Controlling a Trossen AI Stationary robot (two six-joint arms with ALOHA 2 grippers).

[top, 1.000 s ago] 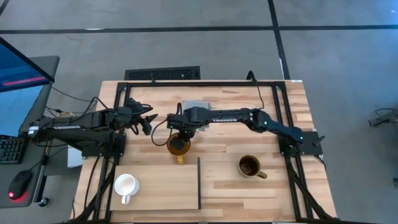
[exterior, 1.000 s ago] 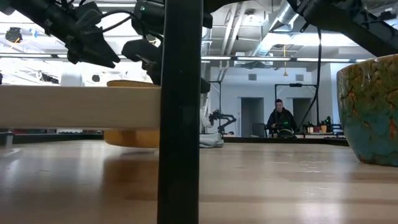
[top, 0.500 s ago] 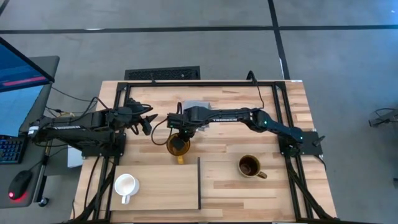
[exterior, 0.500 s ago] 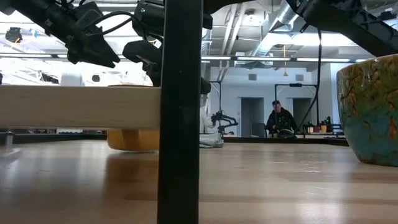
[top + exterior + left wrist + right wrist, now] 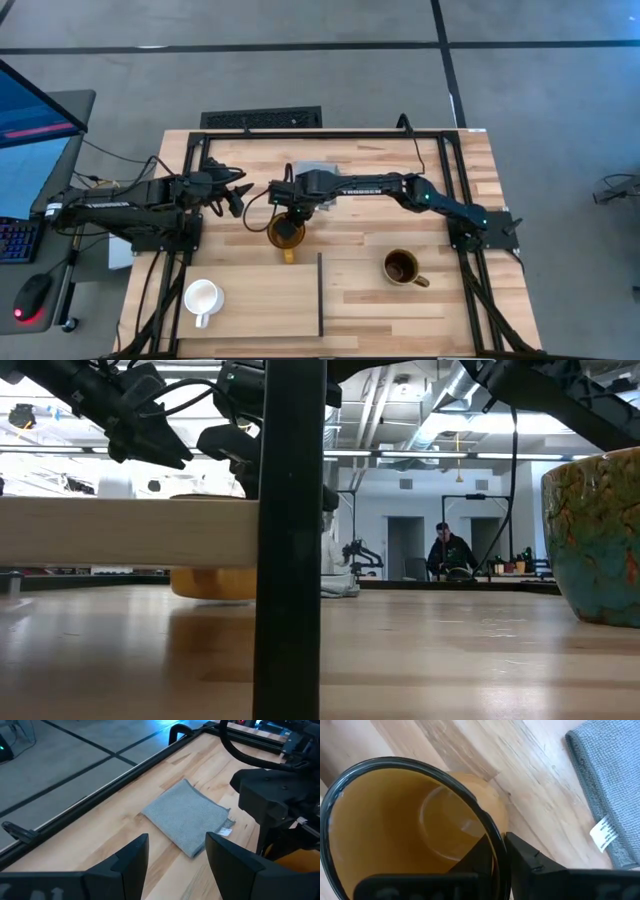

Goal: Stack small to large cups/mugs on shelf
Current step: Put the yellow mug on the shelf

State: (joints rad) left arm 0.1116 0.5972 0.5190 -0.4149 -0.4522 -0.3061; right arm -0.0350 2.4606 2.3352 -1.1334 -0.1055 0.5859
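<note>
**Amber mug set down on the table, rim still pinched by the right gripper**

Nearest in the low view, the shelf [image 5: 130, 530] is seen edge-on, with its black strip [image 5: 290, 540] crossing the frame; the dark brown mug [image 5: 595, 540] is cut off at the right edge. On the shelf [image 5: 260, 300], the white mug [image 5: 203, 297] is lying near the front left corner, and the dark brown mug [image 5: 402, 268] is standing on the table beyond the strip, well apart from it.

Compared with a second ago, the yellow-amber mug [image 5: 212, 582] is now resting on the tabletop, where earlier it was being held slightly clear of it; over the last half second little change is to be seen. The mug [image 5: 287, 235] is being gripped by the right gripper [image 5: 290, 205], whose fingers [image 5: 530, 860] are closed across the rim [image 5: 490, 835], one inside and one outside. Most of the mug's body is being hidden by the shelf edge in the low view.

The left gripper [image 5: 238, 195] is being held open and empty above the table, just left of the mug, its fingers [image 5: 132, 857] spread before the grey cloth [image 5: 187, 817].

Far behind, a person [image 5: 450, 550] is seen in the room.
</note>
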